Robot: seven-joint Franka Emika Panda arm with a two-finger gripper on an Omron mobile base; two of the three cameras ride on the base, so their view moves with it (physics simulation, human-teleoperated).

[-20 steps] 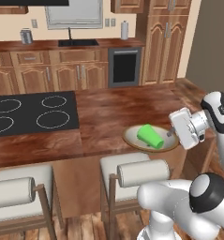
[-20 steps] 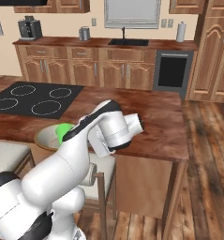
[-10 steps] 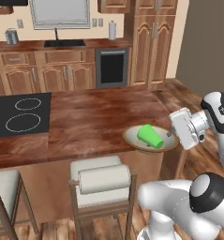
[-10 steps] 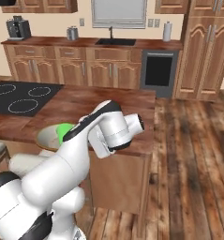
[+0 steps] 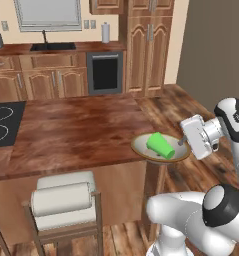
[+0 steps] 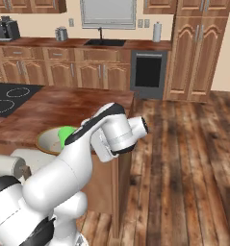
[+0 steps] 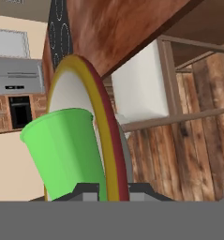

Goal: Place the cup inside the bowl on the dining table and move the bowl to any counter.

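The beige bowl (image 5: 143,148) with its tan rim hangs at the near right corner of the dining table (image 5: 76,130), partly past the edge. The green cup (image 5: 160,145) lies on its side inside it. My gripper (image 5: 183,142) holds the bowl's right rim, shut on it. In the hand view the rim (image 7: 104,131) runs between my two fingertips (image 7: 87,190), and the cup (image 7: 66,150) rests against the bowl's inside. From the right base view my arm hides part of the bowl (image 6: 50,140) and the cup (image 6: 66,134).
A black cooktop (image 5: 1,122) is set in the table's left end. A white-cushioned stool (image 5: 66,200) stands under its front edge. The wall counter (image 5: 61,48) with a sink, an oven (image 5: 105,73) and tall cabinets (image 5: 151,45) lie behind. Bare wooden floor (image 6: 184,144) spreads to the right.
The base has driven to the right, so the whole scene has slid left in both base views. The bowl with the cup has stayed in my shut gripper.
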